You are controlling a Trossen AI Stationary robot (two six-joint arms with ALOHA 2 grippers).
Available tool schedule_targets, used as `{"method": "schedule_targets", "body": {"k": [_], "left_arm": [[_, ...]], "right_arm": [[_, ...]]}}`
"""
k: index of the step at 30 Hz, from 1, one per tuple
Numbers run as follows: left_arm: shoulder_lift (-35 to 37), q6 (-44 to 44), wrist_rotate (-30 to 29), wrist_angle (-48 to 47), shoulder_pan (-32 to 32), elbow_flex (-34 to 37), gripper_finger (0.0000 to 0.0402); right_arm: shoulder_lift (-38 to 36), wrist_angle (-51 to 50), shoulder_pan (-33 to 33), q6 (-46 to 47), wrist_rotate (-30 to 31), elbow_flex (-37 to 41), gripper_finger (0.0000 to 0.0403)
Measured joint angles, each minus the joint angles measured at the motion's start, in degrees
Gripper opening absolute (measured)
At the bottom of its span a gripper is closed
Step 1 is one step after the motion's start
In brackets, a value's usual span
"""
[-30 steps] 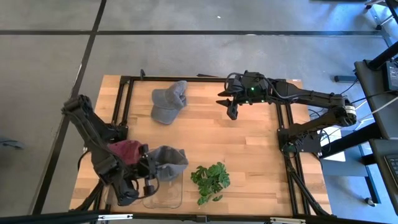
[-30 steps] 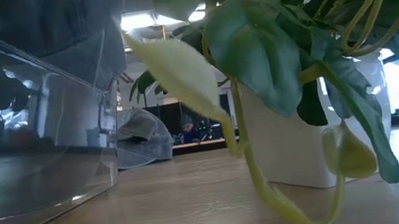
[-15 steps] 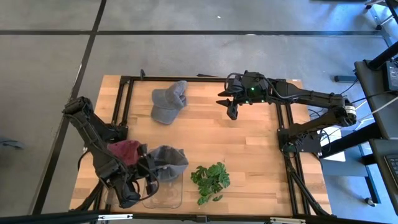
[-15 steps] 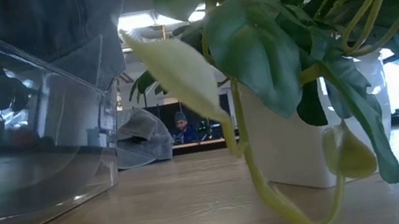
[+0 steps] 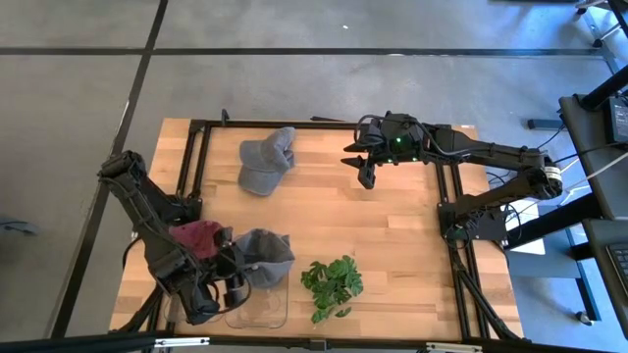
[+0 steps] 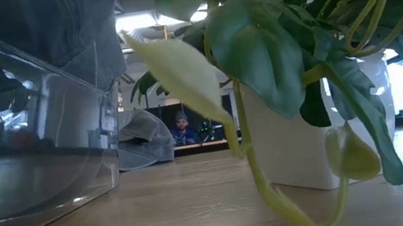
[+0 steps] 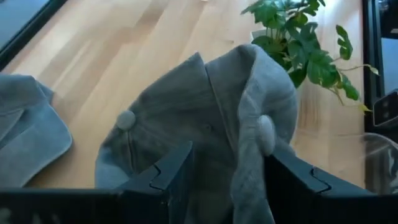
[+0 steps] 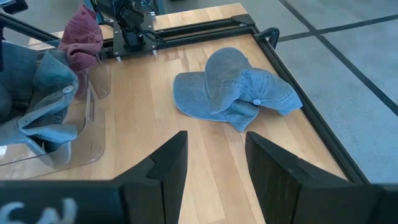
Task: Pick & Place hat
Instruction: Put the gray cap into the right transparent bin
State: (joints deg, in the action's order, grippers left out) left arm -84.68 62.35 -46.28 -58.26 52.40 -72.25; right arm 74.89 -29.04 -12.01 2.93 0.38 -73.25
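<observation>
While my left gripper (image 5: 235, 279) let go of the grey hat (image 5: 265, 250) over the clear bin (image 5: 260, 306), right gripper (image 5: 365, 169) sat released, one hat (image 5: 265, 162) left

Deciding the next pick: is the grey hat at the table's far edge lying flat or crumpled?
Crumpled: the grey hat has its crown folded over the brim, resting on the table.
</observation>
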Motion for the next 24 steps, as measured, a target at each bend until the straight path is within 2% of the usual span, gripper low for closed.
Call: {"method": "schedule_targets", "body": {"k": [3,8,11,20,24], "left_arm": [[0.0,0.1,0.3,-0.8,0.0,0.0,0.0169],[0.4,0.7,7.8,-3.3,-0.4,0.0,0.0169],[1.7,1.4,9.0,-3.8,-0.4,0.0,0.0169],[8.5,-0.9,6.9,-3.7,-0.3,0.0,0.0168],[12.5,-11.0,1.0,-3.6,-0.7,0.0,0.0169]], "right_arm": [[0.0,0.0,0.0,0.0,0.0,0.0,0.0162],[0.0,0.0,0.0,0.0,0.0,0.0,0.0162],[0.0,0.0,0.0,-0.1,0.0,0.0,0.0162],[0.0,0.0,0.0,-0.1,0.0,0.0,0.0162],[0.0,0.0,0.0,1.0,0.0,0.0,0.0162]]}}
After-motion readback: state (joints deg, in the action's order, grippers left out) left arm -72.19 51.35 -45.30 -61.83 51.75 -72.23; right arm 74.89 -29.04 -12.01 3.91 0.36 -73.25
